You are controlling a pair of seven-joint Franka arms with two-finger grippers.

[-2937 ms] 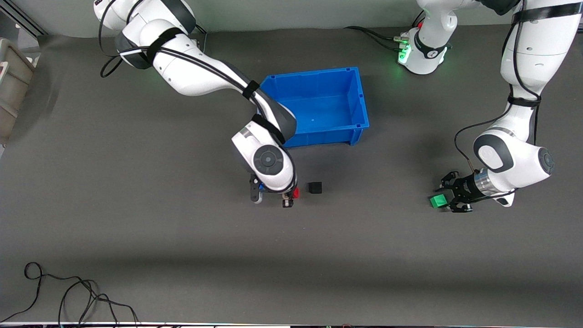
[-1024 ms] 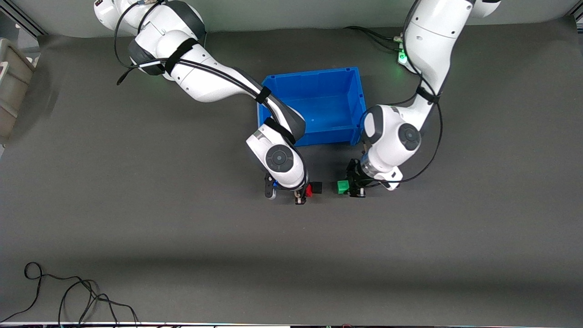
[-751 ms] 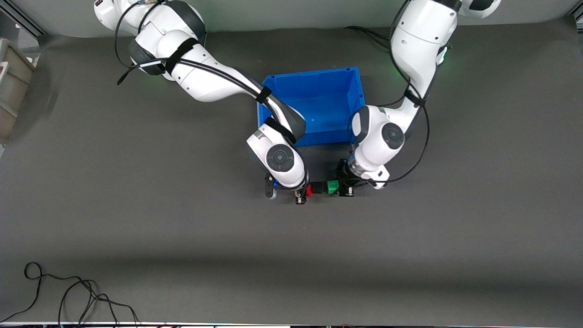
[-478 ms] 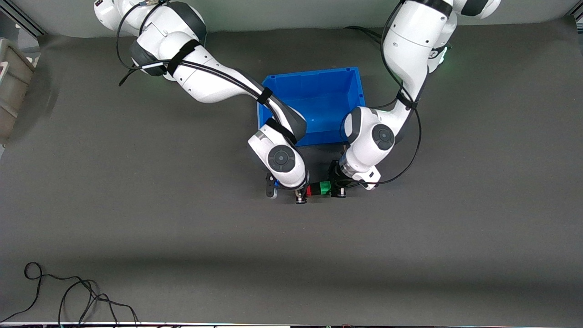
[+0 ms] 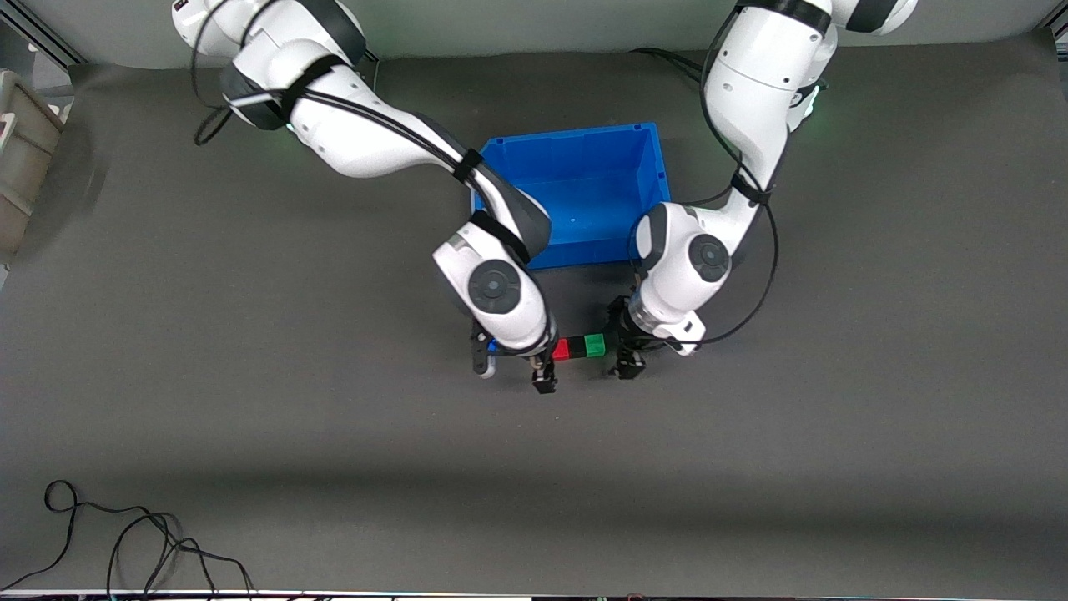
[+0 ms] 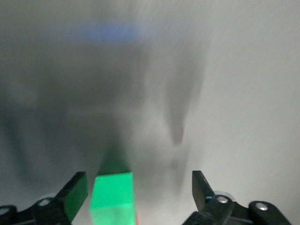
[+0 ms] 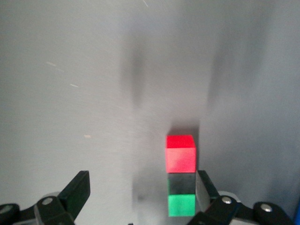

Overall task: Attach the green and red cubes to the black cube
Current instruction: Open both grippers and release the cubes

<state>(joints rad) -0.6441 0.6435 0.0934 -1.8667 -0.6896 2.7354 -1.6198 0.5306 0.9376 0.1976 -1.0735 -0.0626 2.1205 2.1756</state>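
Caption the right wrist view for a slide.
Small red plastic cube, matte black cube and green cube joined in a row between open right gripper fingers.

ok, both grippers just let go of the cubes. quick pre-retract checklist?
1. Row joined: red cube, black cube and green cube sit in one line, black in the middle, no gap visible: ok.
2. Left gripper open, fingers wide of the green cube in the left wrist view: ok.
3. Right gripper open, holding nothing: ok.
4. Right finger close beside the black and green cubes; touching or not: cannot tell.
5. Row rests on the table, nearer the front camera than the blue bin: ok.
6. Cubes actually locked together: cannot tell.
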